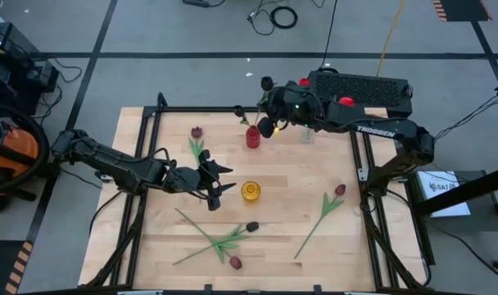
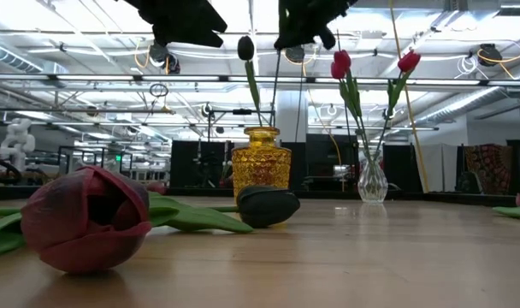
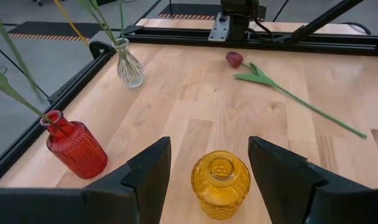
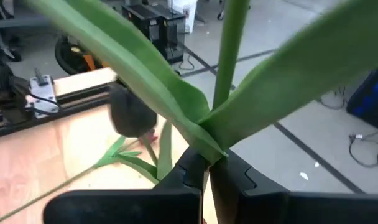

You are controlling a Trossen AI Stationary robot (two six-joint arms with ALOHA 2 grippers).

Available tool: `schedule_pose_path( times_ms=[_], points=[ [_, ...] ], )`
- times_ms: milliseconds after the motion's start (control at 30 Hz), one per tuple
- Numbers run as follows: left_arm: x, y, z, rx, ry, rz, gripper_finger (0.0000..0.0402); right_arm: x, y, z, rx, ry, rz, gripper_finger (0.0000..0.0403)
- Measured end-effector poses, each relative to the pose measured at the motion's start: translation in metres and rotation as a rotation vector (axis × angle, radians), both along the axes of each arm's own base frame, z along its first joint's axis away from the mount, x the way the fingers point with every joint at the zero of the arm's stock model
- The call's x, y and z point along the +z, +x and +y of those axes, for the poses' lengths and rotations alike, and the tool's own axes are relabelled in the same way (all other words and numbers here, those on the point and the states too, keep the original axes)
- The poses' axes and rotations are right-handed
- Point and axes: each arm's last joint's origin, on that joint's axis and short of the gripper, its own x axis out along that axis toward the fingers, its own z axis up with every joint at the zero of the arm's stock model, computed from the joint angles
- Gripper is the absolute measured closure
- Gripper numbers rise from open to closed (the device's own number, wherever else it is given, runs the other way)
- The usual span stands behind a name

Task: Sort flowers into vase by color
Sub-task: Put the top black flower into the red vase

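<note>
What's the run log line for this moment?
right gripper: shut on flower stem, above red vase | left gripper: open, at yellow vase

Pale matt wood tabletop (image 3: 201,99); glossy ribbed glass vases, amber (image 3: 220,185), red (image 3: 75,149), clear (image 3: 129,67).

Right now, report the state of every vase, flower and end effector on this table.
Left end effector: open, facing the yellow vase.
Right end effector: shut on held tulip, by its stem.
Yellow vase: upright, empty.
Red vase: upright, stems inside.
Clear vase: upright, three red tulips inside.
Loose tulips: four, lying flat on the table.
</note>
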Motion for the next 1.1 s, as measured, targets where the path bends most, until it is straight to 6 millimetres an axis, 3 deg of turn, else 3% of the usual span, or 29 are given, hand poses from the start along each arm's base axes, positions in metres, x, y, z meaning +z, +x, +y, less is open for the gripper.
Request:
schedule_pose_path(
  times_ms=[467,1100],
  points=[
    [0.000,0.000,0.000,0.000,-0.001,-0.001,0.0181,-0.004,0.002,-0.004,-0.010,0.037,-0.014,0.0399],
    [0.000,0.000,0.000,0.000,0.000,-0.001,0.0181,-0.050,0.032,-0.020,-0.050,0.110,0.082,0.0399]
  ],
)
